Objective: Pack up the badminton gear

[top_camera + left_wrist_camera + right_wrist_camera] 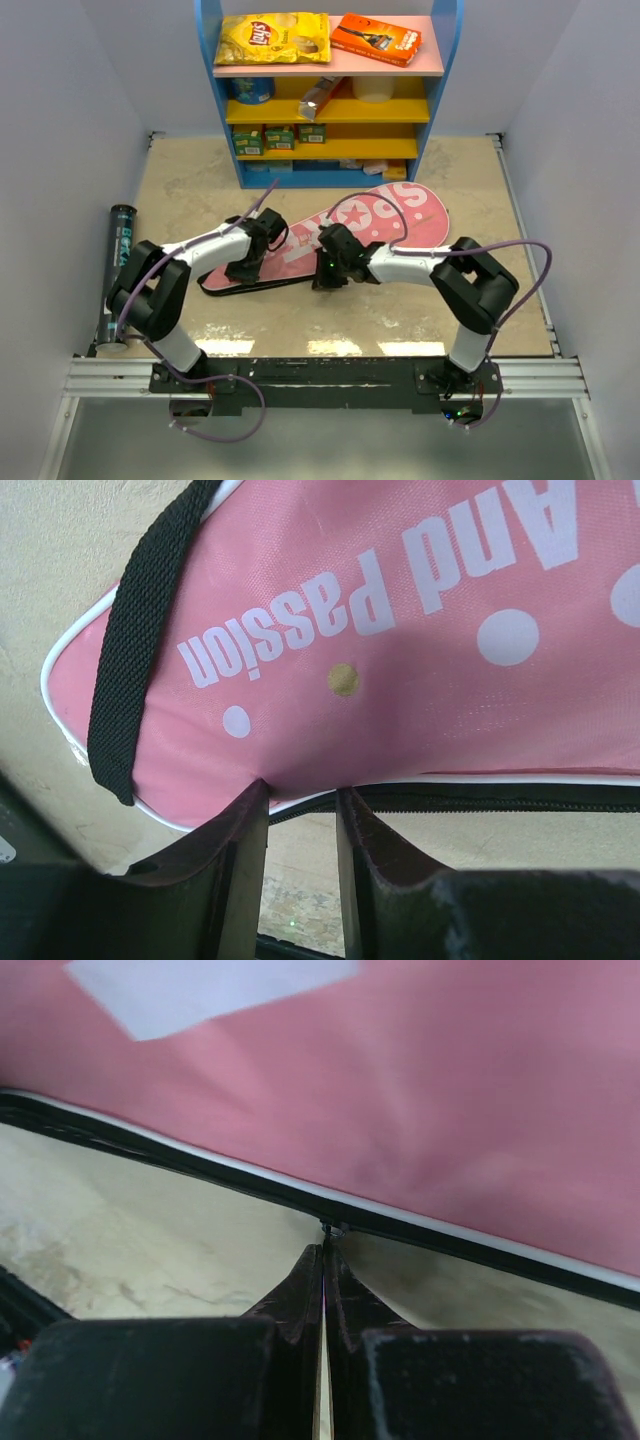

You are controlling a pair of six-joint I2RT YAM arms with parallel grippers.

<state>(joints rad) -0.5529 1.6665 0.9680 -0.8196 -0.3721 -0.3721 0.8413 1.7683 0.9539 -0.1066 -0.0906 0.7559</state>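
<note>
Black tube (117, 262): far left, lying along the left edge of the table (330, 325). It is well apart from the bag.
Left claw (302, 798): at the thin handle end of the pink bag (385, 222). Its 2 fingers (235, 850) stand a little apart, both at the bag's rim. I cannot tell if they squeeze the rim.
Pink bag: flat on the table, between the 2 arms. Its long way runs from near left to far right. The thin end is on the left and the wide round end is on the right.
Zip (150, 1148): a black line along the bag's long near side.
Right claw (325, 1252): its fingers are pressed together. The tips sit right at the small zip tab (330, 1228), about halfway along that side. The tab is too small to tell if it is nipped.
What matters: the tab is at the right claw's tips and the zip follows the bag's long way. So I think a pull has to go along that line, not across it.
Nearer arm: the right arm for the tab. The left arm for holding the thin end, and for the tube.
</note>
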